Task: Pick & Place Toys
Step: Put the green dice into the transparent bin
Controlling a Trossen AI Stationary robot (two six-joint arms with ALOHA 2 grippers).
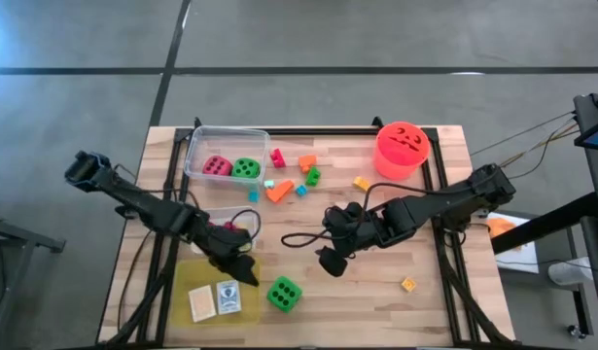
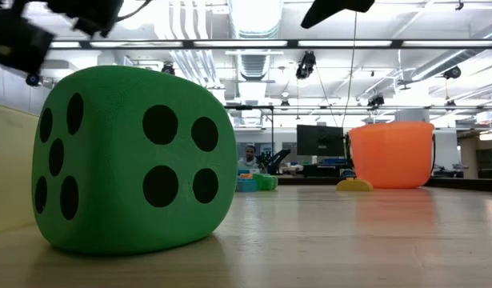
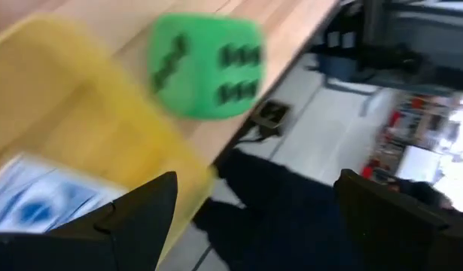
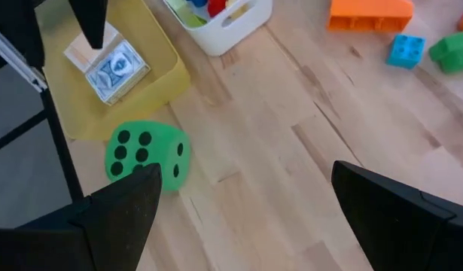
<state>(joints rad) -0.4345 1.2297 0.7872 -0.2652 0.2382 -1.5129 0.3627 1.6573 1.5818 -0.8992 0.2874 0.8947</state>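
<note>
While fingers gape, green die (image 1: 284, 294) rests

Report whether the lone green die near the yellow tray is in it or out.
Out: the green die sits on bare wood beside the yellow tray.

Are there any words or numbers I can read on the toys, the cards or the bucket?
No words or numbers can be read.
Cards in the yellow tray: printed, but too small and blurred to read.
Green die: black dots only, no digits.
Red-orange bucket: a black face, no letters.
Monitor in the room behind: dark, nothing legible.
</note>
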